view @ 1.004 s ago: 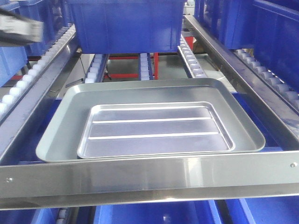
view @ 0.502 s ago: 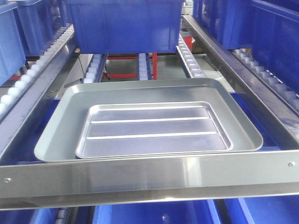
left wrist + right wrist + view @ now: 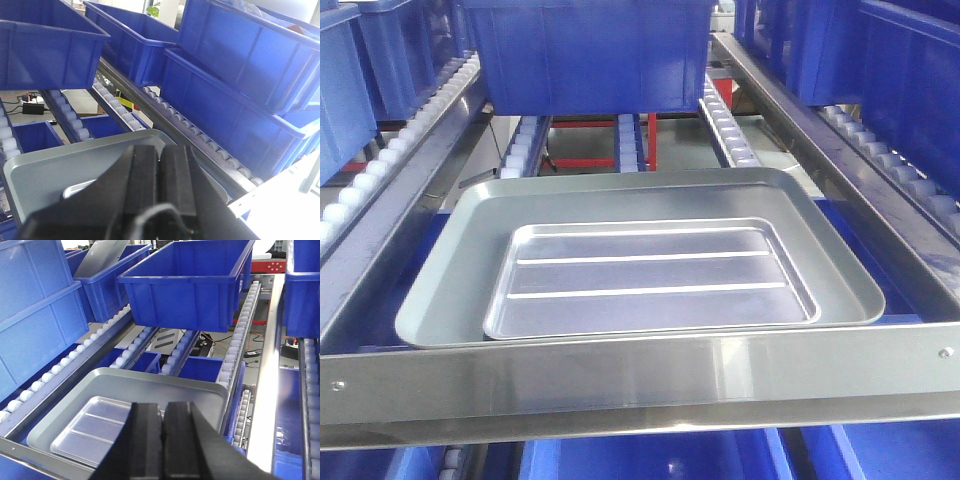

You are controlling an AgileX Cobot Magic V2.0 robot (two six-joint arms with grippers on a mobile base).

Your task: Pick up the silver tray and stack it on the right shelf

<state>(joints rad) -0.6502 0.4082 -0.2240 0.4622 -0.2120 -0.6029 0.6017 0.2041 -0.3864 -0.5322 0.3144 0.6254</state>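
The silver tray (image 3: 650, 275), shiny with two raised ridges, lies flat inside a larger dull grey tray (image 3: 440, 290) on the middle shelf, behind its broad steel front bar (image 3: 640, 375). Neither gripper shows in the front view. In the left wrist view my left gripper (image 3: 160, 150) is shut with nothing in it, in front of the grey tray (image 3: 60, 170); one corner of the silver tray (image 3: 75, 189) peeks out beside it. My right gripper (image 3: 163, 407) is also shut and holds nothing, hovering in front of the trays.
A blue bin (image 3: 590, 55) sits on the roller rails just behind the trays. More blue bins (image 3: 235, 55) line the neighbouring racks on both sides. Rails of white wheels (image 3: 725, 120) run back from the trays.
A blurred arm at the top left of the front view two seconds ago has gone out of view. The trays have not moved.
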